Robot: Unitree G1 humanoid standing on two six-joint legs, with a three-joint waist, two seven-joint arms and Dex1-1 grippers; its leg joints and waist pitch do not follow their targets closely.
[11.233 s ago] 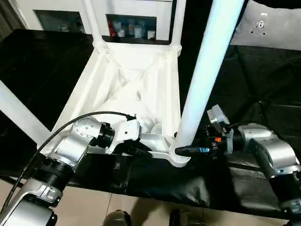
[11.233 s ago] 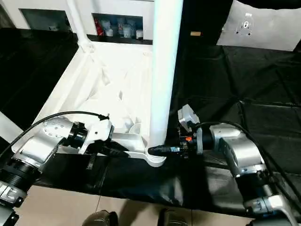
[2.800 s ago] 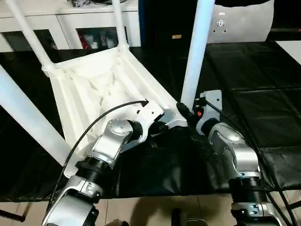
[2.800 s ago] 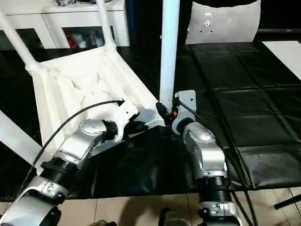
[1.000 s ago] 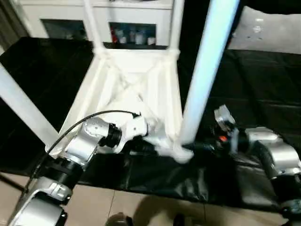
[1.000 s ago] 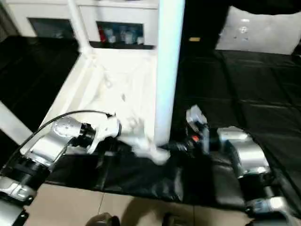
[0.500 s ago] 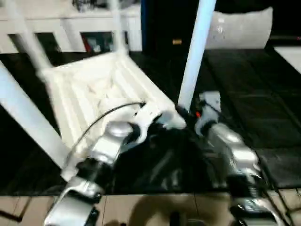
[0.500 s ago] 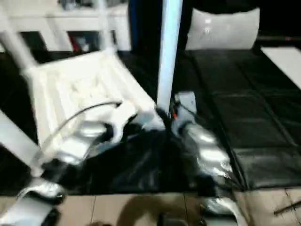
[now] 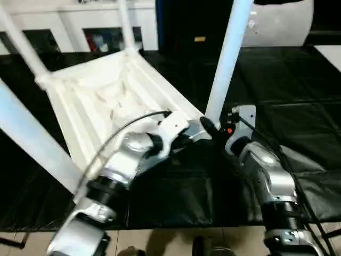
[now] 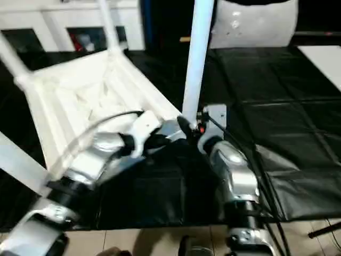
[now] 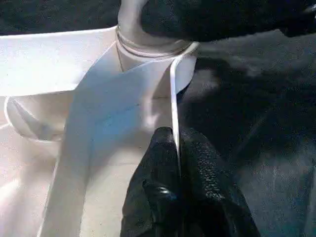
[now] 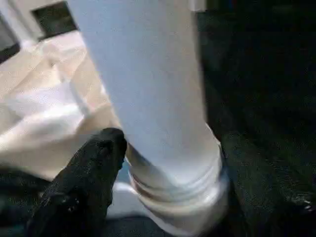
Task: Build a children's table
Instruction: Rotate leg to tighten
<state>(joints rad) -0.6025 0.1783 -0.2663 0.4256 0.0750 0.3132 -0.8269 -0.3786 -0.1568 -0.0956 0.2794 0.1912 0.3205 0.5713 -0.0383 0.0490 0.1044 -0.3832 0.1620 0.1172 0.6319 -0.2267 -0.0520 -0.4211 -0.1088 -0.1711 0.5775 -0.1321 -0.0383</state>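
I am holding the children's table [image 9: 112, 101] upside down on the black-covered bench [image 9: 298, 106], with my left gripper [image 11: 174, 148] pinching the thin wall of the table's rim just beside the near corner socket [image 11: 153, 52], both fingers pressed together on it. My right gripper [image 12: 163, 163] is sitting at the base of the near leg [image 9: 226, 58], one black finger [image 12: 94, 163] lying against the leg by its threaded collar; whether those jaws are standing loose around the leg or clamping it I cannot tell. I am worrying that the leg is only partly screwed in: if the right fingers are slack, turning will slip and the leg will stay wobbly, and any sideways push could cross the thread or lever the light top off the left pinch. Counting legs, I am seeing four standing up from the corners: the near one, one at the near left [image 9: 32, 144], and two at the far side [image 9: 18, 42] [image 9: 125, 24]; one table top, two grippers
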